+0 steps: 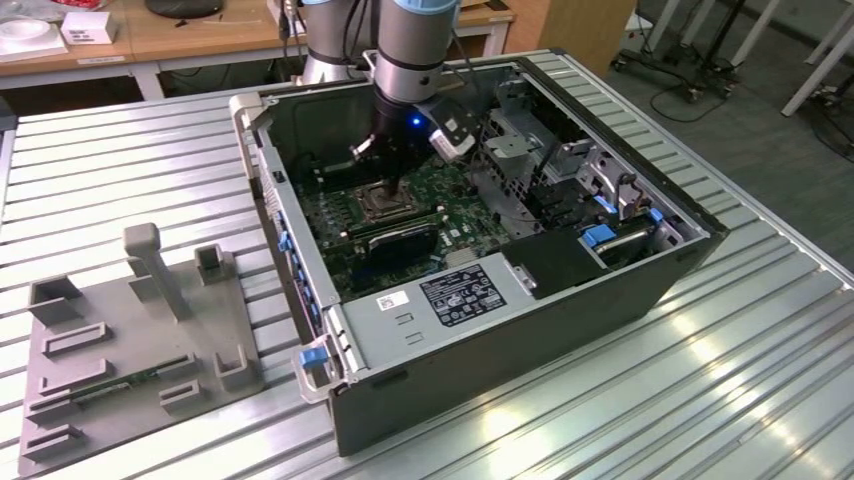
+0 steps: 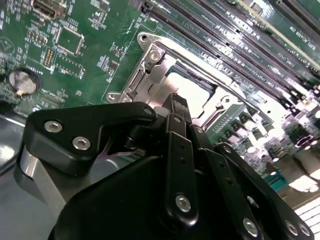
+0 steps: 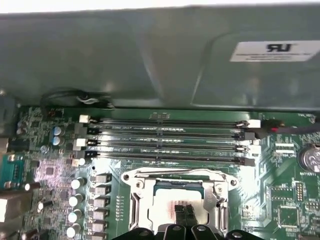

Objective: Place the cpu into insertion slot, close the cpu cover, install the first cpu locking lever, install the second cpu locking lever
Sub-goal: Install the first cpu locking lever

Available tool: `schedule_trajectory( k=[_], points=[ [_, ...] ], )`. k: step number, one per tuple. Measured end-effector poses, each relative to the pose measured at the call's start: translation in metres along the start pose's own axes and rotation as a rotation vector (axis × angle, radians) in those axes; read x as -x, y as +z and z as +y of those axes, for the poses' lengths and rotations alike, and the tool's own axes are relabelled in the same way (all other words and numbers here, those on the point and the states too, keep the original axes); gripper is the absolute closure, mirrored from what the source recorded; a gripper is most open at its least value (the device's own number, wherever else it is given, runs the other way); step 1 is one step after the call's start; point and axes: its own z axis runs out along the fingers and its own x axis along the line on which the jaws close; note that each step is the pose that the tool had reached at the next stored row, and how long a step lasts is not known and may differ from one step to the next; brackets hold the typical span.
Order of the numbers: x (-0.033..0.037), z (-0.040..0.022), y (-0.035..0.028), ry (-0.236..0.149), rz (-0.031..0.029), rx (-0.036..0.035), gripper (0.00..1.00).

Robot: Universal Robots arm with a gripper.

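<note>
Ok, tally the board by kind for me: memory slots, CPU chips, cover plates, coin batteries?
Long narrow black memory slots: 8
Small flat square silver-tan cpu chip: 1
Thin silver metal frame cover plate: 1
Round silver coin battery: 1
Total: 11

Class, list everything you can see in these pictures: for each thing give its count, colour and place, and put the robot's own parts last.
Computer case: one, black, open on the ribbed metal table.
Circuit board: one, green, inside the case.
Insertion slot: one, on the board beside the memory slots.
Cpu: one, silver-tan, in the slot.
Cpu cover: one, silver, down over the slot.
Memory slots: eight, black.
Fixture tray: one, grey, at the exterior view's left.
Gripper: one, black, over the cpu.
</note>
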Motion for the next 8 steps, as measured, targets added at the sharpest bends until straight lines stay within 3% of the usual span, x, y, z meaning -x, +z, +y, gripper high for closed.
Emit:
schedule_trajectory(
  k=[8],
  points=[
    [-0.0032, 0.0000, 0.0003, 0.010, -0.0006, -0.0004, 0.89]
  ],
)
